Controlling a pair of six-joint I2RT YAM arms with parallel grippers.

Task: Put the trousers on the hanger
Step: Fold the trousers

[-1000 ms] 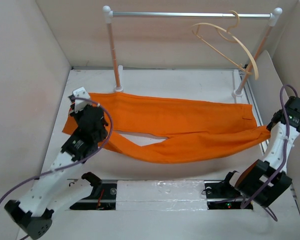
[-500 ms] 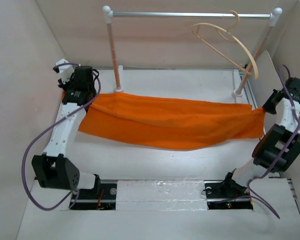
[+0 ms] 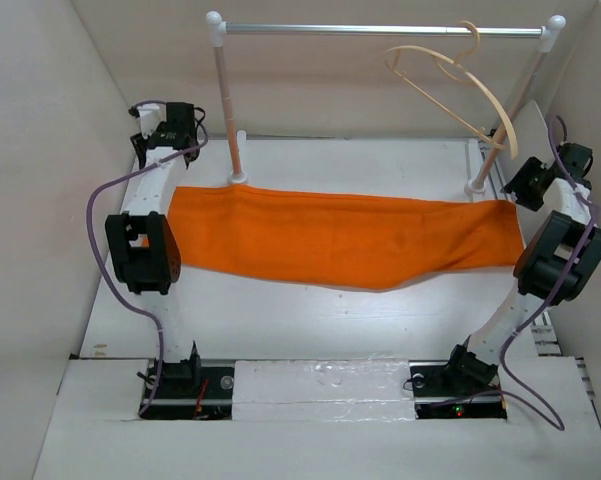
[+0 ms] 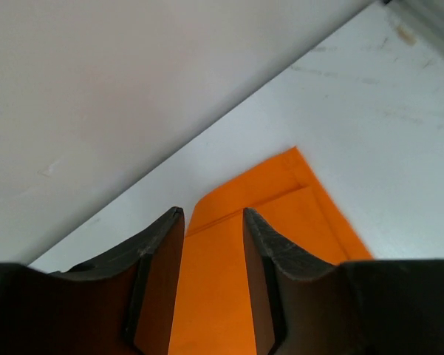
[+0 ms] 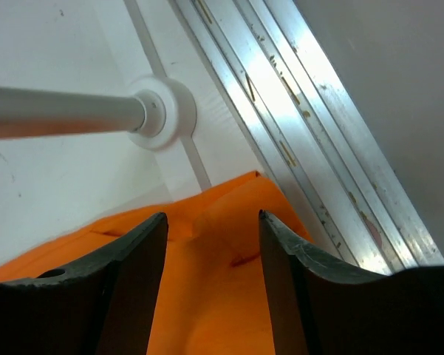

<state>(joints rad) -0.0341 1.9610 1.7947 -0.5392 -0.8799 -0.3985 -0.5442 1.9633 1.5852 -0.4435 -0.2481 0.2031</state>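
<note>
Left hand (image 4: 213, 214) and right hand (image 5: 210, 216) have released the trousers (image 3: 340, 235).

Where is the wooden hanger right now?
In the top view, the hanger hangs by its hook from the silver rail near its right end, at the back right, up behind the right end of the orange trousers.

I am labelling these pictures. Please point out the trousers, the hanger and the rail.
the trousers (image 3: 340, 240): top view, middle of the cloth.
the hanger (image 3: 480, 85): top view, its curved shoulder.
the rail (image 3: 380, 30): top view, middle of the bar.
</note>
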